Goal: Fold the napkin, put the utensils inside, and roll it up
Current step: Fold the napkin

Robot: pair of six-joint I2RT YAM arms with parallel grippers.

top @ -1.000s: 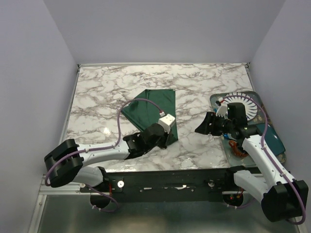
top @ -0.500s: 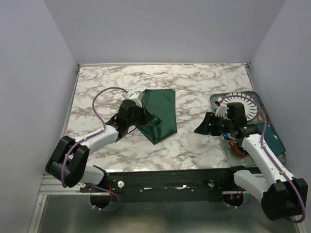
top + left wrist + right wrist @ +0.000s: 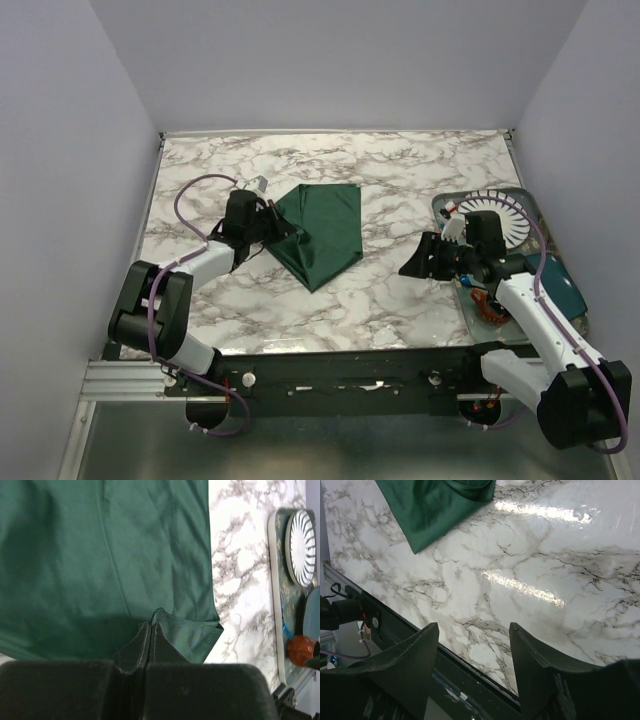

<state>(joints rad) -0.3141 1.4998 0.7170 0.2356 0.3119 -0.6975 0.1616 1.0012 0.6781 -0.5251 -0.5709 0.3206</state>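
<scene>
**Left gripper (image 3: 272, 228) has swung away to the left, cloth in its grip**

Since a second ago the left arm has left the near end of the napkin. It has travelled up the left side of the napkin (image 3: 325, 230) and now reaches in from the left edge. The dark green cloth has changed shape with it: before, it lay as a slanting band, and now it spreads into a kite. Its flat far side faces the far edge, and one point aims at the near edge. The right arm has hardly shifted.

In the left wrist view the left gripper (image 3: 151, 630) is fully closed, its two black fingers (image 3: 135, 647) pressed flat together. A small peak of napkin (image 3: 125, 555) is nipped between the tips. The cloth rises into that pinch and lies smooth beyond it, with one long crease running across.

The right gripper (image 3: 412, 264) is near the right edge, just left of the tray (image 3: 438, 203). It holds nothing — its fingers (image 3: 427, 645) stand wide apart over bare marble, well clear of the napkin's near corner (image 3: 430, 505). They do not touch the surface.

The napkin lies a little left of the desk's middle, between the two grippers. On the tray along the right edge sit a striped plate (image 3: 510, 215) and a teal dish (image 3: 565, 285).
</scene>
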